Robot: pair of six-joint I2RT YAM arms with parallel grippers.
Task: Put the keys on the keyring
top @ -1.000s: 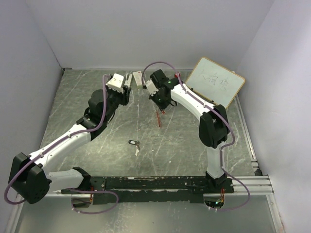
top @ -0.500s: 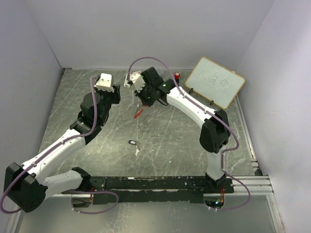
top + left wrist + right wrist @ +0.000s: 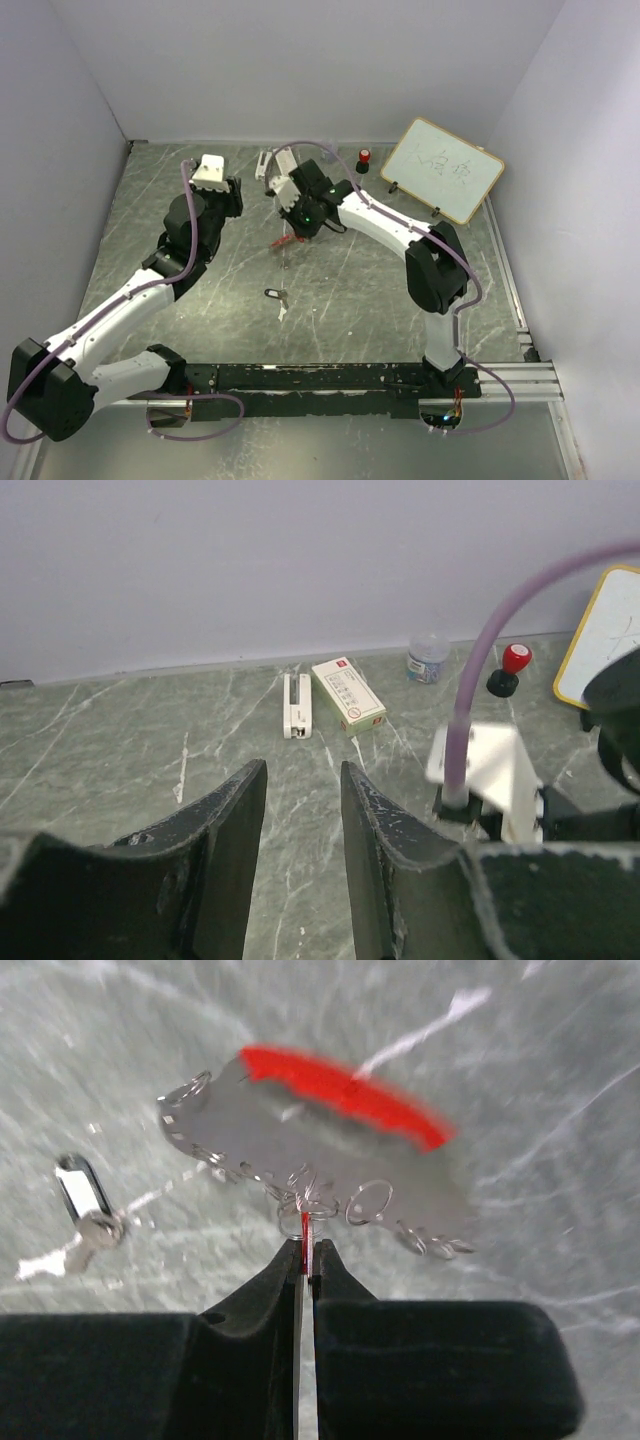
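The right arm has swung left and down. Its right gripper (image 3: 305, 1250), pinched shut on the curved red plastic keyring with silver chain (image 3: 340, 1100), now dangles it near the black-headed silver key (image 3: 82, 1192), probably for threading. The left gripper (image 3: 300, 780), backed away, gapes empty. Scrawl on the yellow-framed whiteboard (image 3: 443, 170) and print on the small white box (image 3: 348, 692) are unreadable.

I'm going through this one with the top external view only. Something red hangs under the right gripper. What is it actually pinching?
Observer: The right wrist view shows the right gripper shut on a thin red edge, probably the red keyring. The chain loops of the keyring gather right at its tip.
Operator: And the left gripper, is it holding anything? Its camera mount hides the jaws from me.
Observer: No. The left wrist view shows the left gripper with its fingers apart and nothing between them.
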